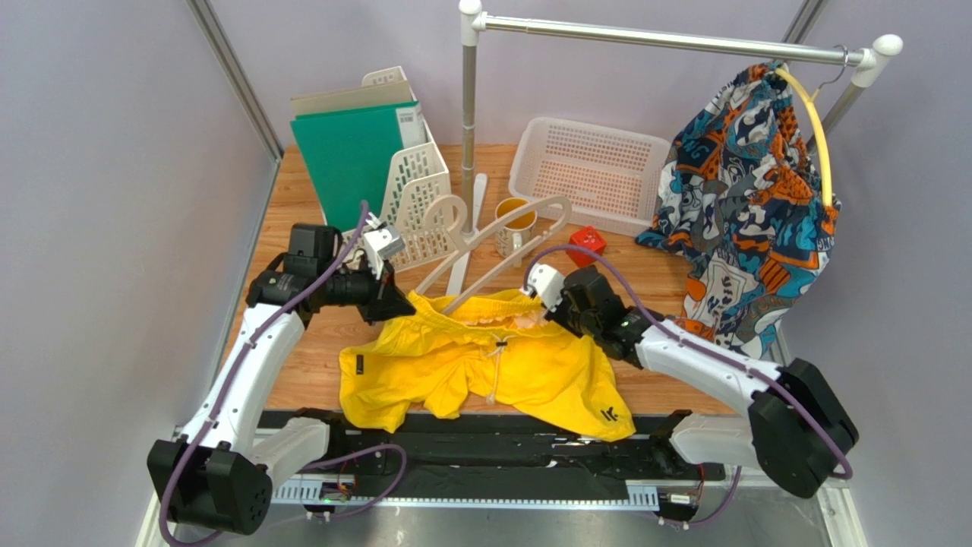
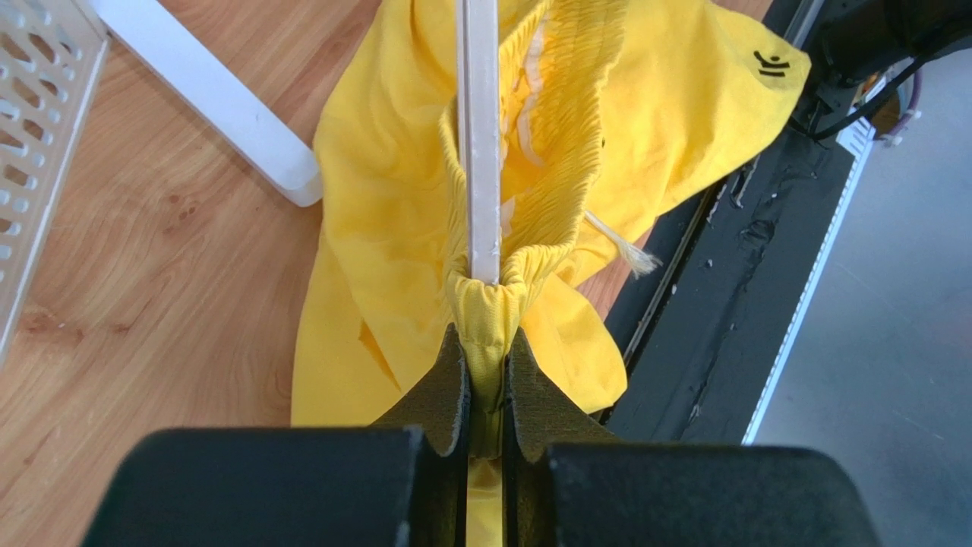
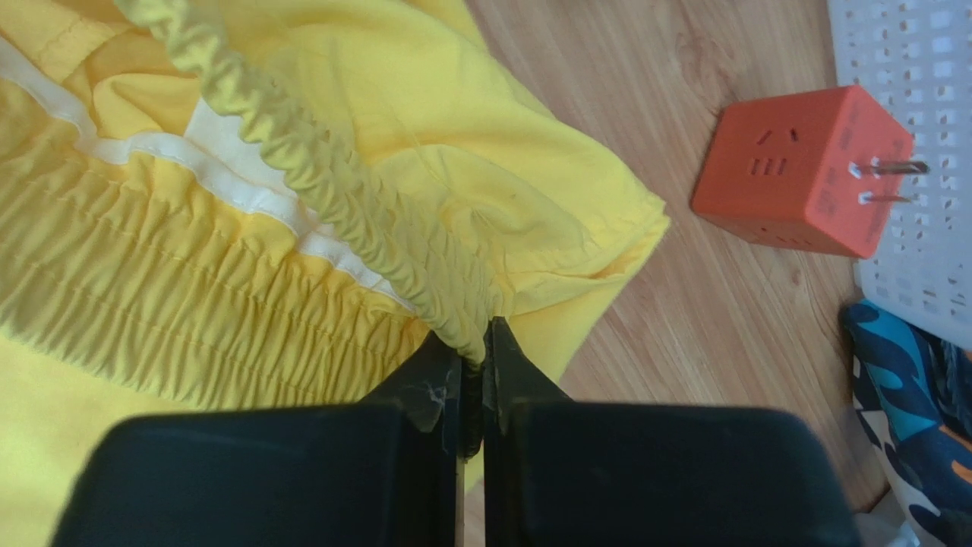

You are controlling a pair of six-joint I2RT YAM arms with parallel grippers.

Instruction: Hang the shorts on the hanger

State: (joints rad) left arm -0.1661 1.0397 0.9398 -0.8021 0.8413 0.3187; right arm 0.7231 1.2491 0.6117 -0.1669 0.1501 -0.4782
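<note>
The yellow shorts [image 1: 491,359] lie in the middle of the wooden table, waistband toward the back. The pale beige hanger [image 1: 502,239] lies behind them, and one arm [image 2: 479,137] runs into the waistband opening. My left gripper [image 1: 399,305] is shut on the left end of the waistband [image 2: 488,308], right at the tip of the hanger arm. My right gripper [image 1: 545,305] is shut on the elastic waistband [image 3: 342,194] at its right end. The shorts [image 3: 171,262] fill the left of the right wrist view. The black logo [image 1: 609,415] shows near a leg hem.
A patterned garment [image 1: 742,205] hangs on a thin yellow hanger from the rail [image 1: 673,40] at back right. A white basket [image 1: 588,171], an orange plug cube [image 3: 804,171], a white mug [image 1: 511,222], a white file rack [image 1: 416,194] and the rail's post [image 1: 468,114] stand behind.
</note>
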